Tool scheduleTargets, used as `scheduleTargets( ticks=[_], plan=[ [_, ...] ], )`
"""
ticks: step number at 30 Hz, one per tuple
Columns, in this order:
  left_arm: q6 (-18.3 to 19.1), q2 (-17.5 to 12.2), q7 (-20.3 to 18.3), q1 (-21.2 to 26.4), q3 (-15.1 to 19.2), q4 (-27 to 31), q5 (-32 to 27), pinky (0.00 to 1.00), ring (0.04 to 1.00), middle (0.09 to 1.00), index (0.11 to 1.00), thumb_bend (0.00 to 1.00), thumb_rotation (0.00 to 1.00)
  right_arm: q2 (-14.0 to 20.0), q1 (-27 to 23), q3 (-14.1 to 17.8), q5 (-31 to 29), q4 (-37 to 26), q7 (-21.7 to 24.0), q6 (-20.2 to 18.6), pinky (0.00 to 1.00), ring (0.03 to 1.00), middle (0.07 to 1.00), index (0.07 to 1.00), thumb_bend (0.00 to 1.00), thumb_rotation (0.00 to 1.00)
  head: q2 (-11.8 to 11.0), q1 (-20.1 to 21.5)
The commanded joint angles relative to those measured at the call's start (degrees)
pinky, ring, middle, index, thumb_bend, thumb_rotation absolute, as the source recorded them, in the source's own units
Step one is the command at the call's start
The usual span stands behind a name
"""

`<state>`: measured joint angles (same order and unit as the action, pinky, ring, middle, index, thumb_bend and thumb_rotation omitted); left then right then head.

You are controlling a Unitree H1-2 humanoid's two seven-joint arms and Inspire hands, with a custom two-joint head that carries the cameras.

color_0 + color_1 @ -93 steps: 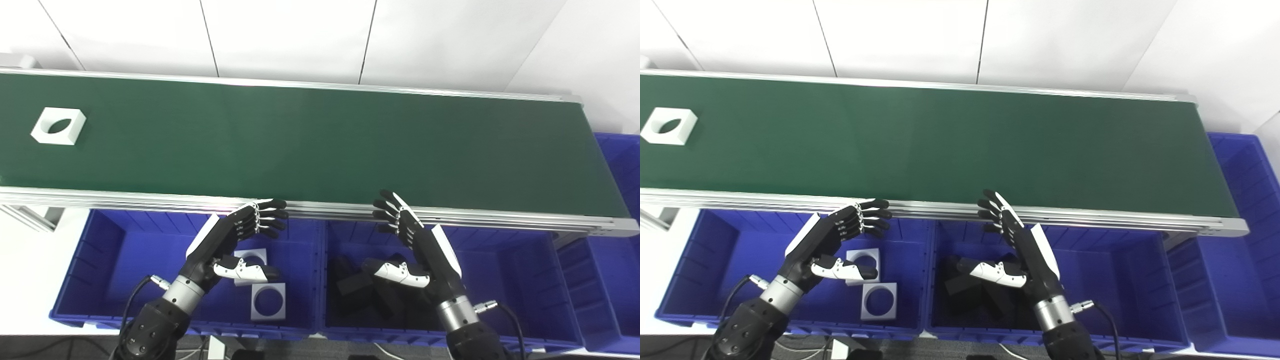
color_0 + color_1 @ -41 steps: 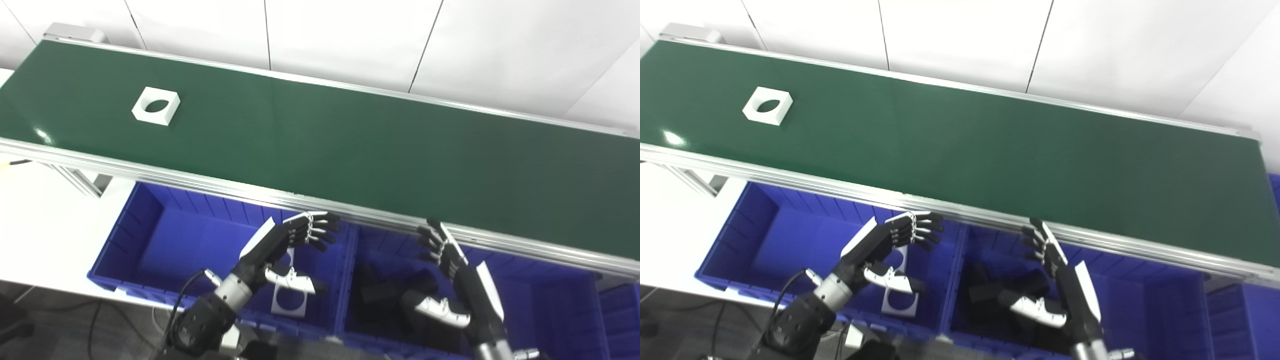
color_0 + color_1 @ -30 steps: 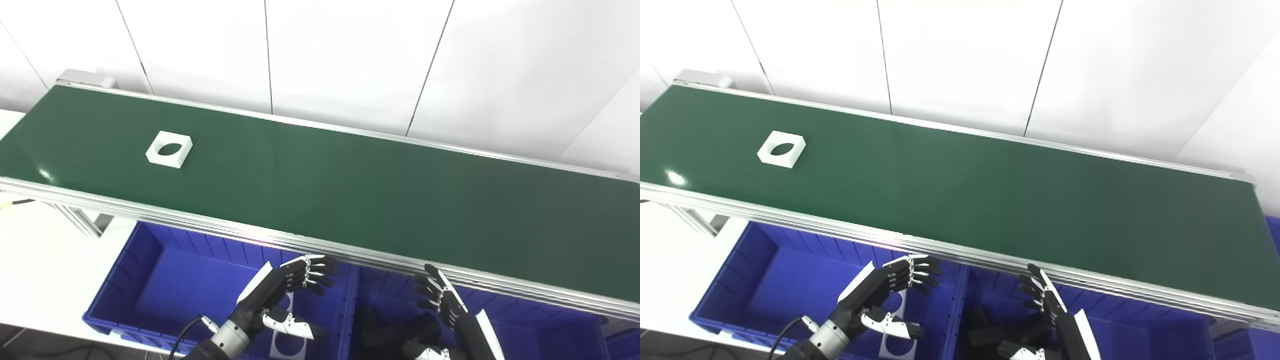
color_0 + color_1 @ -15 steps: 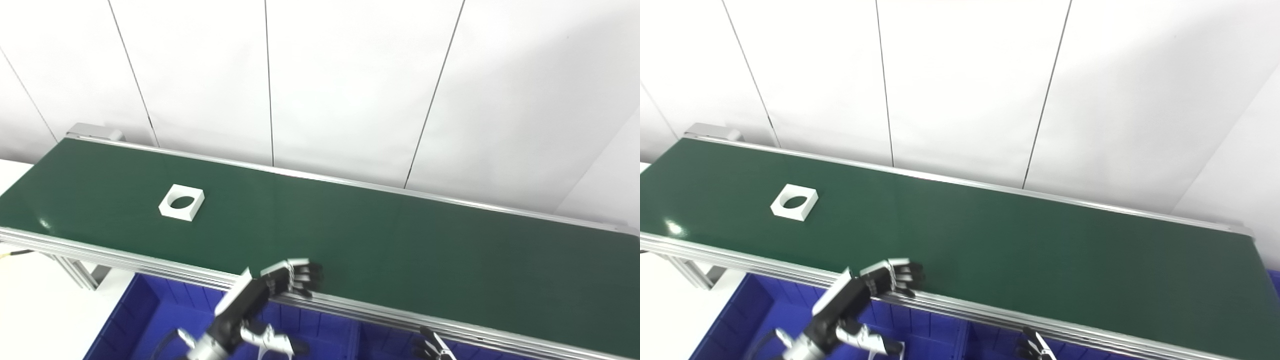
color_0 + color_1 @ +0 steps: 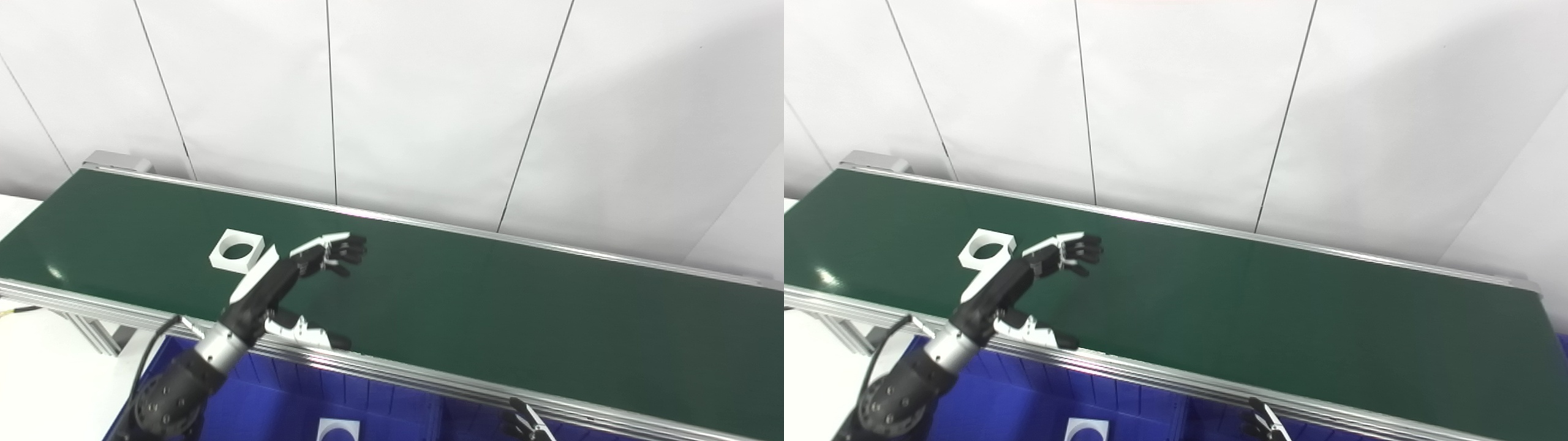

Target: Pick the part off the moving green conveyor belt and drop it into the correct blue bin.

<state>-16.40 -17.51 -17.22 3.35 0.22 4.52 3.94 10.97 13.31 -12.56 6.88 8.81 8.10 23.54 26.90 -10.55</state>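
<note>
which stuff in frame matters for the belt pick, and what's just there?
In play:
- white square part with round hole
- green conveyor belt
- left hand, open, above the belt beside the part
- blue bin holding a similar white part

Not in play:
- right hand, barely visible
- white wall panels

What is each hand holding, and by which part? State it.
Nothing. The left hand is open above the belt, just right of the white part, not touching it. Only the right hand's fingers show, empty.
</note>
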Motion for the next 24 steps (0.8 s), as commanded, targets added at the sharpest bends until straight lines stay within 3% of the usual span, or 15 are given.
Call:
scheduleTargets(
  ticks=[1,7,12,17,24],
  plan=[
    [0.83,-1.76,1.38,2.9,0.44,0.56,2.41,0.77,0.824,0.849,0.864,0.83,0.39,0.1,-0.92,-0.08,-1.07,-0.34,-0.52,3.32,0.73,0.837,0.867,0.936,0.88,0.42,0.03,0.0],
    [2.8,-4.03,1.84,8.3,0.26,-5.44,6.74,0.82,0.853,0.876,0.863,0.84,0.35,0.18,-1.15,-0.3,-1.14,-0.33,-0.92,3.34,0.72,0.83,0.858,0.931,0.9,0.42,-0.11,0.01],
    [1.06,-5.82,2.82,12.53,-0.59,-12.49,10.14,0.84,0.884,0.894,0.875,0.83,0.35,0.29,-1.09,-0.5,-1.48,-0.52,-1.05,3.37,0.72,0.825,0.853,0.925,0.9,0.41,-0.19,-0.15],
    [2.66,-7.32,2.84,15.8,-2.26,-16.88,13.07,0.87,0.906,0.911,0.881,0.82,0.28,0.64,-1.06,-0.73,-1.65,-0.69,-1.3,3.37,0.71,0.822,0.851,0.922,0.9,0.4,-0.14,-0.54],
    [5.28,-9.29,5.5,18.63,-6.97,-20.32,24.42,0.88,0.927,0.929,0.888,0.85,0.29,1.09,-0.91,-0.98,-2.25,-1.27,-1.72,3.38,0.7,0.811,0.841,0.913,0.9,0.39,0.07,-0.82]
  ],
)
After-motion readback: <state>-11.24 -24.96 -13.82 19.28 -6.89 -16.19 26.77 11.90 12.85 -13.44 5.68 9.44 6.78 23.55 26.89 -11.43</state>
